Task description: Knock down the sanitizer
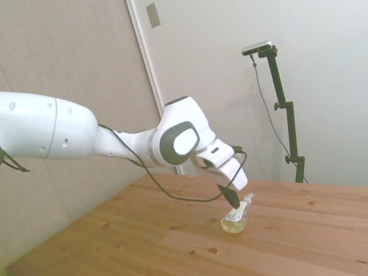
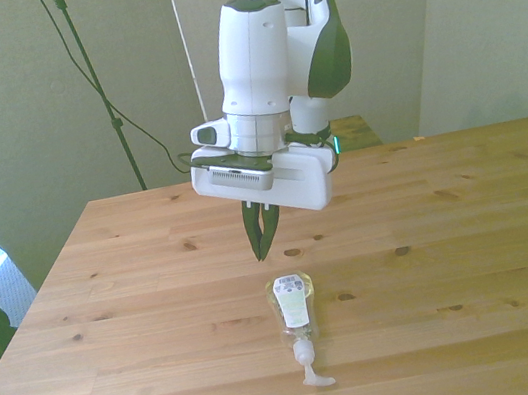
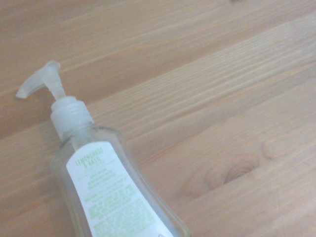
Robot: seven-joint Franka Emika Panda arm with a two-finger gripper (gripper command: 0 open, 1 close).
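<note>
Sanitizer (image 2: 297, 321) lies flat on its side on the wooden table (image 2: 473, 233), closest thing to you in the front view, at about 6 o'clock from the gripper (image 2: 264, 238). You see the gripper hanging just above the tabletop, not touching the bottle, dark fingers pressed together to a point and holding nothing. Nothing stands between gripper and bottle; the table around them carries no other objects. A black cable loops off the wrist in the side view.

Surface is knotty pale wood planks. Beige wall panels and a white wall sit behind; a green leaf shows at 9 o'clock of the front view.

Bottle's long axis runs 12 to 6 o'clock in the front view: base toward the gripper, white pump nozzle (image 2: 315, 375) toward 6 o'clock, label (image 2: 290, 298) facing up. In the side view you get the sanitizer (image 1: 237, 217) just under the gripper (image 1: 228, 197), nozzle tilted toward 1 o'clock. Wrist view shows the sanitizer (image 3: 106, 187) close, label up, text blurred.
</note>
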